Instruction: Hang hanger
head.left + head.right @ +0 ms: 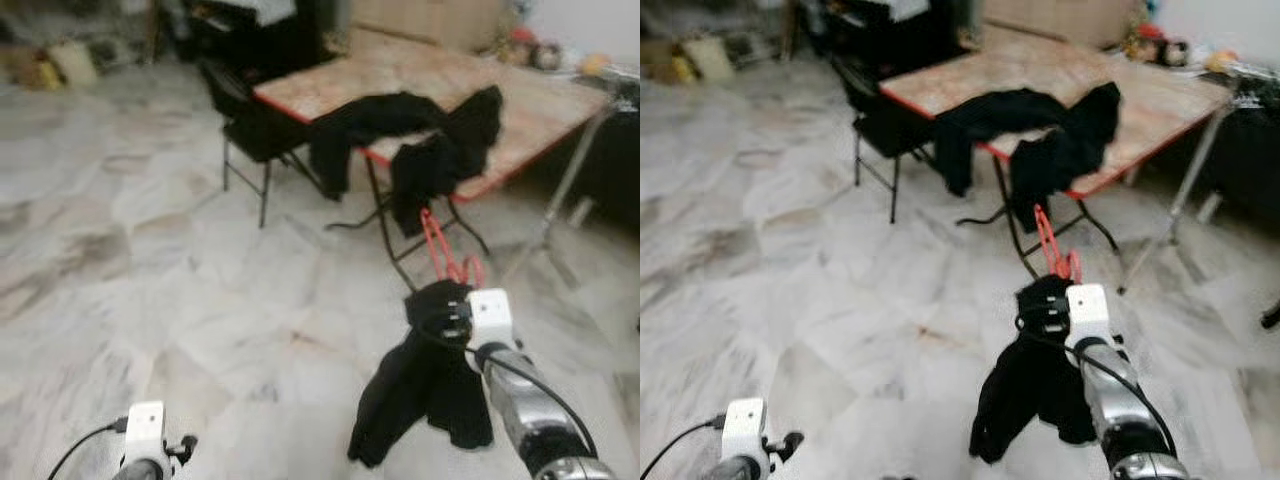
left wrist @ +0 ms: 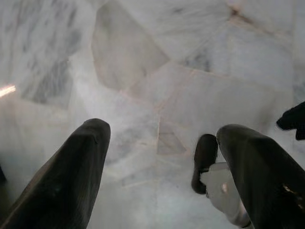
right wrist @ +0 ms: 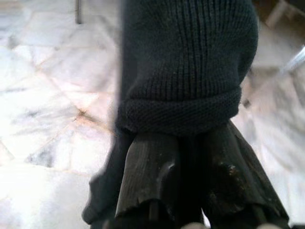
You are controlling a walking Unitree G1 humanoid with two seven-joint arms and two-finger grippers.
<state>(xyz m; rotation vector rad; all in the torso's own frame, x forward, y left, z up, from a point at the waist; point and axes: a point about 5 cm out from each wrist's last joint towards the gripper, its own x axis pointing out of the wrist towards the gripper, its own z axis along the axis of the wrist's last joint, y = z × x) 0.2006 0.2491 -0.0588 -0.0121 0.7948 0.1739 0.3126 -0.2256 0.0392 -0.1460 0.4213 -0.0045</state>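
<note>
Above marbled tiles, right gripper (image 1: 446, 312) pinches ribbed black knit garment (image 1: 425, 385).

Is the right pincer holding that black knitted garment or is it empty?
Holding it. The right pincer is shut on the black garment, which hangs from it above the marble floor, with a red hanger sticking up beyond it.

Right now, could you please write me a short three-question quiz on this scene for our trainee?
1. True or false: the right gripper is shut on the black knitted garment.
2. What colour is the hanger beyond that gripper? A red, B blue, C white.
3. Fill in: the left gripper hangs open above the marble ____.

Key: 1 true; 2 A; 3 floor.
</note>
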